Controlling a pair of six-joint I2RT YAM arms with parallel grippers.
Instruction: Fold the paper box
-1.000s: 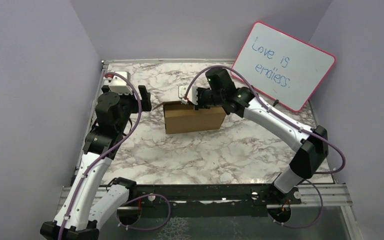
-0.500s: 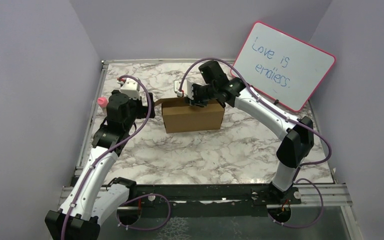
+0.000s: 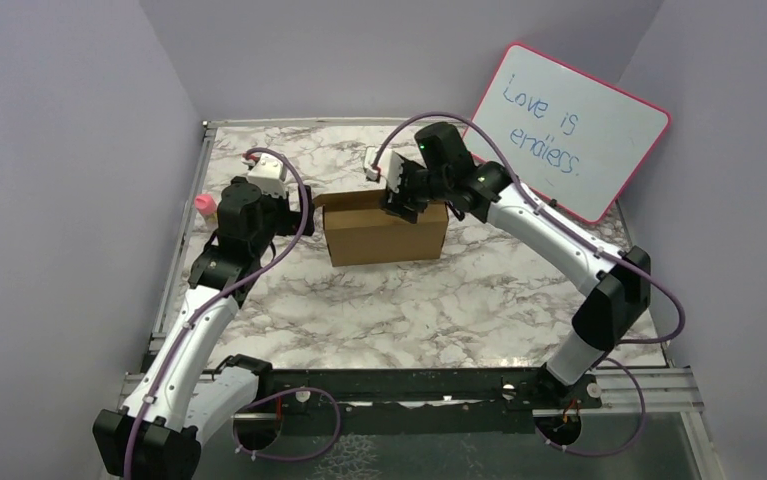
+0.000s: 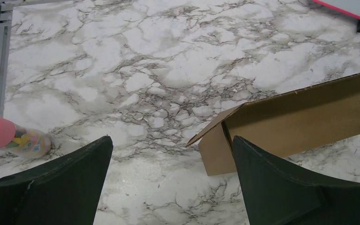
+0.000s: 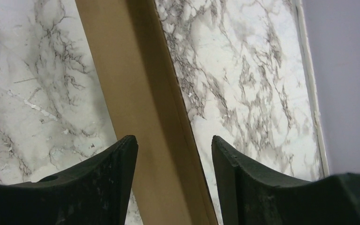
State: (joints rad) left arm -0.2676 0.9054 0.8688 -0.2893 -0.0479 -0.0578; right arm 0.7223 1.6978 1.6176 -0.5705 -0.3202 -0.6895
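Fingers first: our right fingers stand apart, astride the top edge of the box, with a gap on one side, so we clamp nothing. Our left fingers are wide apart and empty, the box's flapped end just ahead. It stands on the bench.

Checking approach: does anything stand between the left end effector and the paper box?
Nothing visible: only bare table lies between the open left end effector and the paper box; the pink-capped bottle sits well aside.
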